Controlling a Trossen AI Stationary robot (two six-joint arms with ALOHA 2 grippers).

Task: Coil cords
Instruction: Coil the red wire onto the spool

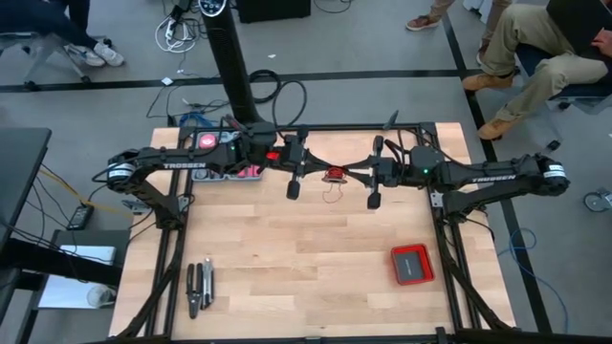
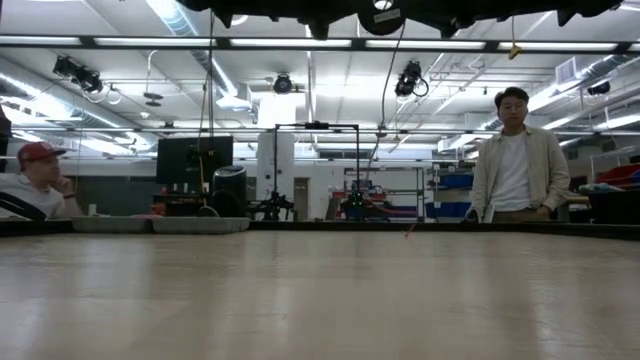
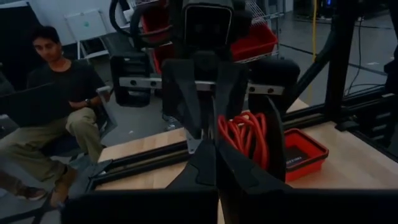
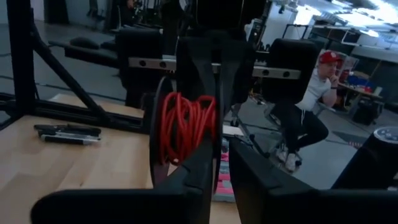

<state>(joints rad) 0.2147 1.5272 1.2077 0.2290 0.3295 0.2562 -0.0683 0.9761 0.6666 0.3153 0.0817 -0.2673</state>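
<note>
The red wire [image 1: 334,176] is mostly wound up already: a fat bundle of red turns sitting on a black spool [image 4: 163,134], held up in the air between the two arms over the back-middle of the counter [image 1: 287,258]. In the high view a short thin tail of wire still dangles below the coil, so I'd say we're late in the winding step, not finished.

Both wrist views show the coil edge-on, with the spool's disc faces standing upright and the turns wrapped around the middle. That puts the spool's axis roughly level and running across the line between the two arms, the rim toward each wrist.

Left tool [image 3: 211,152] is fully closed, fingers pinched together right beside the coil, apparently on the spool's hub, though the exact contact is hidden, so take that with a grain of salt. Right tool [image 4: 217,155] has its fingers nearly together with a narrow gap, tips right at the spool's rim; looks like it's pinching the spool edge or the wire there, can't tell which.

Next move, I reckon: feed that last dangling tail around the spool while keeping the spool steady, without letting the turns slip off.

Off to the side, a red square box [image 1: 412,264] and some pliers [image 1: 200,285] lie untouched.
</note>
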